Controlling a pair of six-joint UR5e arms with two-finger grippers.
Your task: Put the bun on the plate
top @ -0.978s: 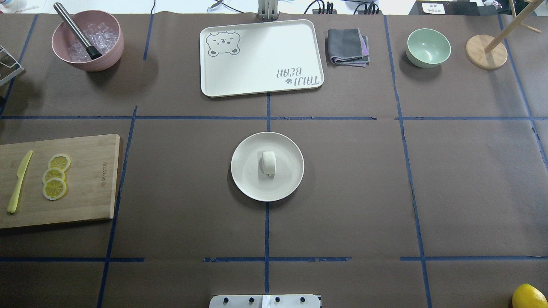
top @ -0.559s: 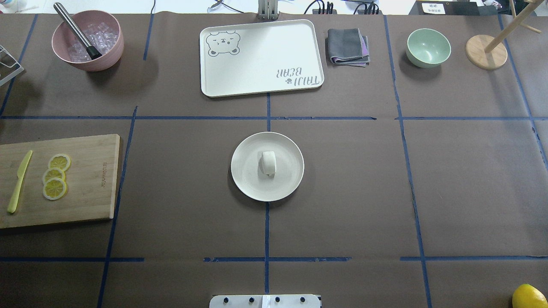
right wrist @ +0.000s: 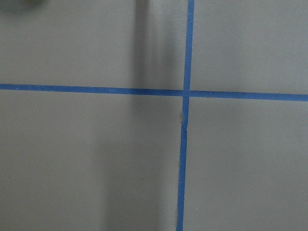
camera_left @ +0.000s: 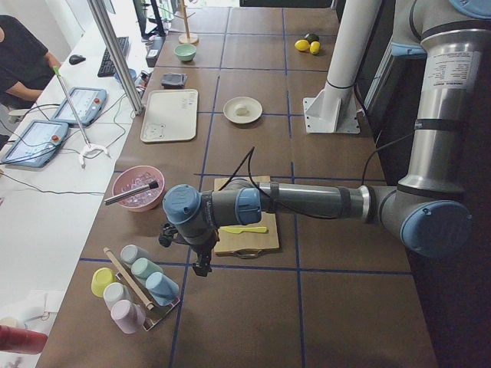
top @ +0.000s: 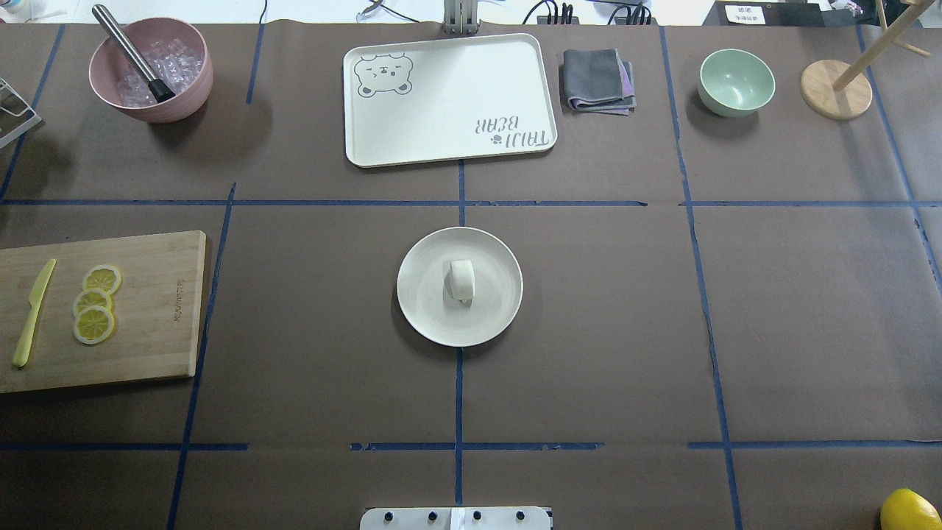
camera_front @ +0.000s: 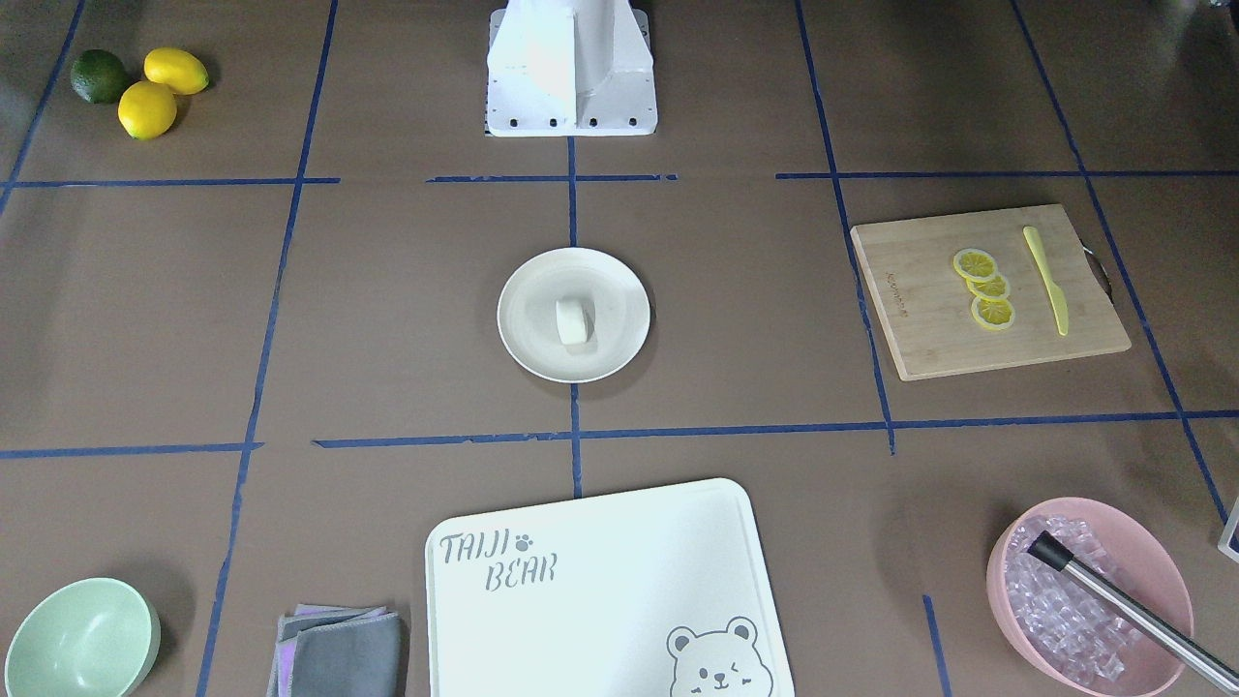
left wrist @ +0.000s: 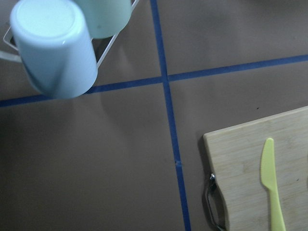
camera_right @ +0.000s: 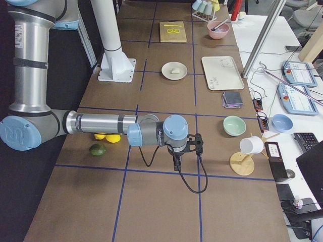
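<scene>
**Operator:** Where was the bun relative to your grippers?

**Robot:** The bun (top: 461, 280) lay on the plate (top: 427, 313), near its centre, with its long axis running from my base toward the tray (top: 449, 96). My left gripper (camera_left: 201, 267) hung past the cutting board (top: 147, 316). My right gripper (camera_right: 175, 166) hung past the lemons (camera_front: 147, 108). Both were well apart from the plate, and neither was clearly nearer.

**Operator:** Jaw condition?

**Robot:** I could not tell for either gripper. I judged that the placement needed no further move.
</scene>
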